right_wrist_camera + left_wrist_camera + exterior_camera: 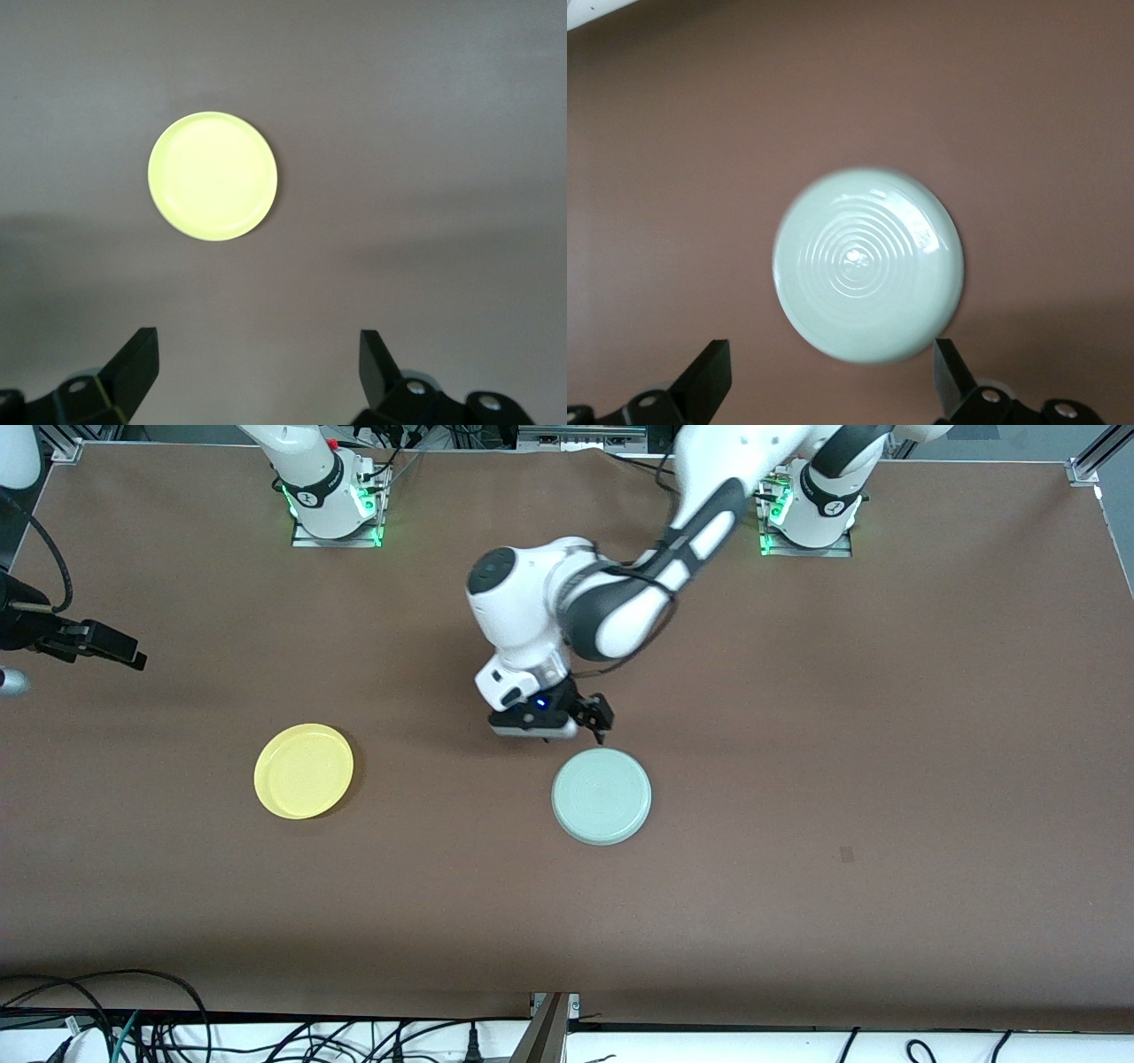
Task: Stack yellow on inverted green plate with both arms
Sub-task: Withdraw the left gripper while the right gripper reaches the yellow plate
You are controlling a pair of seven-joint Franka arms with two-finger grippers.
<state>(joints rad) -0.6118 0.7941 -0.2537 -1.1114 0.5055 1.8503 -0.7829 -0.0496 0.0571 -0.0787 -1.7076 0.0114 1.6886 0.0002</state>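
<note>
Hovering my left gripper over the bare table just beside the green plate, fingers spread wide apart and holding nothing; the left wrist view shows both fingertips clear of the plate's rim with the plate lying between and past them. Green plate sits upside down on the brown table, concentric rings of its underside facing up (so the inversion step looks done, judging by how it lies), roughly mid-table. That flat ringed base is what the yellow needs to land on. Yellow rests right way up, well apart from the green plate, toward the right arm's end of the table, about level with it in nearness to the front camera. My right gripper waits up at that end, fingers also wide apart and empty, yellow in its wrist view ahead of the open fingertips. Next call, I'd guess: right arm goes down on the yellow's rim; the low rim gives little to pinch, so slipping is the risk.
</note>
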